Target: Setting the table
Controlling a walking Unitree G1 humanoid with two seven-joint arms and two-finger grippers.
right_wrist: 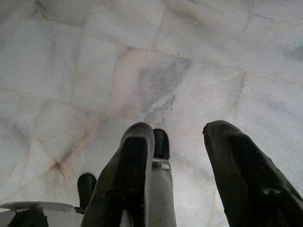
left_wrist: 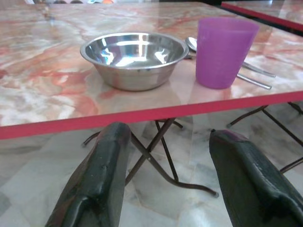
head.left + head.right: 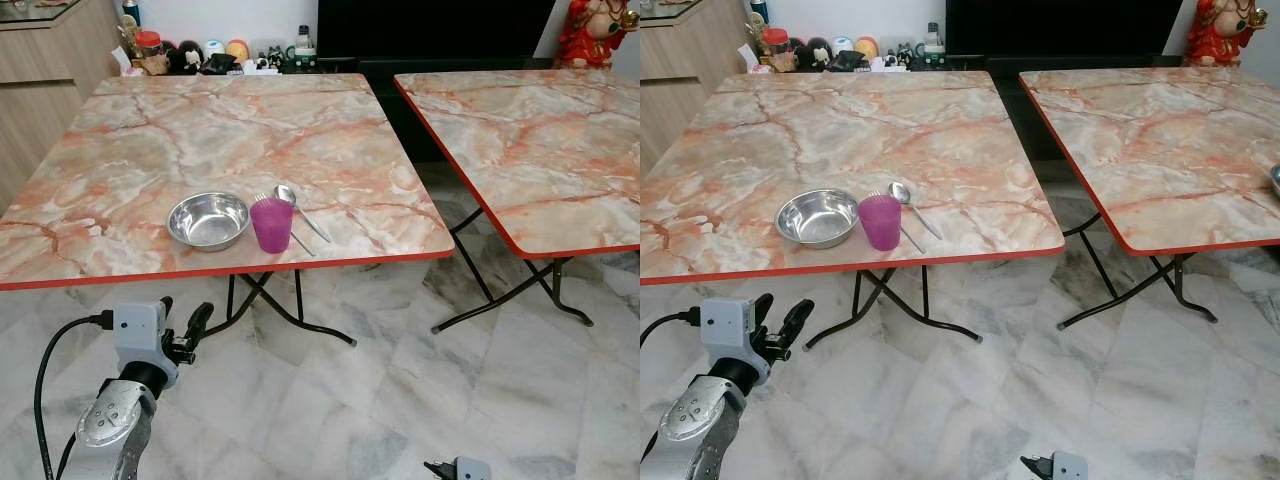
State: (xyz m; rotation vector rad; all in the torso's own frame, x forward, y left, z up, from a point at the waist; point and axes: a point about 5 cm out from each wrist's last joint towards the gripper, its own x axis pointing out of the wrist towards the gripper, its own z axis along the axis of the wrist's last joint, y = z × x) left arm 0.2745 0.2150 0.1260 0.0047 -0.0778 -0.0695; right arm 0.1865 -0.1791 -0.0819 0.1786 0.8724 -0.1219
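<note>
At seven o'clock in the head view the left gripper (image 3: 185,325) is raised below the near edge of the left table (image 3: 120,140), its two black fingers (image 2: 102,175) spread wide with nothing between them, pointing toward the red rim. On that table, near the front edge at about twelve o'clock from the gripper, sits a steel bowl (image 3: 208,219); just beside it to the right stands a purple cup (image 3: 272,224), and behind the cup lie a spoon (image 3: 292,202) and a second piece of cutlery (image 3: 300,243), partly hidden by the cup. Folding legs (image 3: 290,310) cross under the table. At twelve o'clock, jars and toys (image 3: 210,55) crowd a shelf. At two o'clock stands a second table (image 3: 530,140), close beside the first across a narrow gap. At five o'clock the right gripper (image 1: 177,156) hangs low over the floor, fingers parted, holding nothing.
</note>
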